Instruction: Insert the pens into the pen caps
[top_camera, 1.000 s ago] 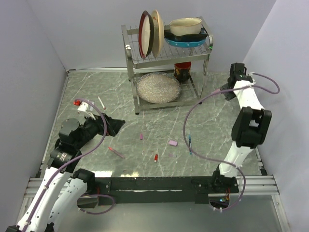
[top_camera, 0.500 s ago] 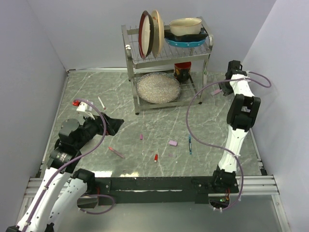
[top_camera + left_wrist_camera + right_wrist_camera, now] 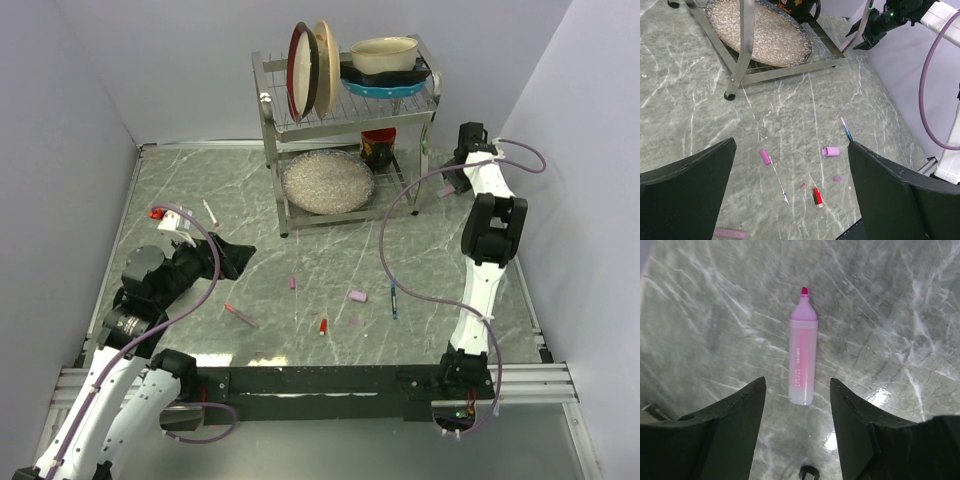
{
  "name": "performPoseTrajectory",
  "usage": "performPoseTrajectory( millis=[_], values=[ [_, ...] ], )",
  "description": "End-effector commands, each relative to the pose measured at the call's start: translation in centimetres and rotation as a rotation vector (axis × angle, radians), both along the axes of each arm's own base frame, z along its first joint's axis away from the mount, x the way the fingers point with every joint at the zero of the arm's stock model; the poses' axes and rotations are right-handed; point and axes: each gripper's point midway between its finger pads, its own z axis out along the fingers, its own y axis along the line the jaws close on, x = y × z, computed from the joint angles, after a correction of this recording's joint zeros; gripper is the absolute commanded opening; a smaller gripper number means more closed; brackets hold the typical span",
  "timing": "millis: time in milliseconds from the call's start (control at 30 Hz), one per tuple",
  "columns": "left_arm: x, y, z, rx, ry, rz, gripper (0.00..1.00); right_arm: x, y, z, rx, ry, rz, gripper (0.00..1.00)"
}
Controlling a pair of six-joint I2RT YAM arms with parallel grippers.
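Your right gripper (image 3: pixel 797 381) is out at about 2 o'clock on the table (image 3: pixel 200 180), just beside the dish rack (image 3: pixel 345 130). Its fingers are apart, and the uncapped pink highlighter (image 3: pixel 803 362) lies between them untouched, tip pointing to 12 in the wrist view. Your left gripper (image 3: pixel 792 145), at 9 o'clock, is spread wide with nothing in it. The pale pink cap (image 3: pixel 830 150), magenta cap (image 3: pixel 765 156), red cap (image 3: pixel 817 197) and blue pen (image 3: pixel 845 129) lie around 6 o'clock.

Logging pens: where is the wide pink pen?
Right wrist view: the pink pen lies in front of the open right tool, far right, beside the dish rack.
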Motion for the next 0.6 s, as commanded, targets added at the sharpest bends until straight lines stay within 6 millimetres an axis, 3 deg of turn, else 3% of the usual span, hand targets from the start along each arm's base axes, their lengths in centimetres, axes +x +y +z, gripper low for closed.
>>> performPoseTrajectory(
  millis=[0, 567],
  values=[
    [0.0, 0.3, 2.7, -0.006, -0.078, 0.010, 0.99, 0.0, -0.9, -0.1, -0.042, 0.032, -0.009, 0.63],
    [-0.2, 0.5, 2.9, -0.012, -0.088, 0.020, 0.99, -2.1, 0.8, -3.8, 0.051, 0.183, 0.053, 0.64]
  ],
)
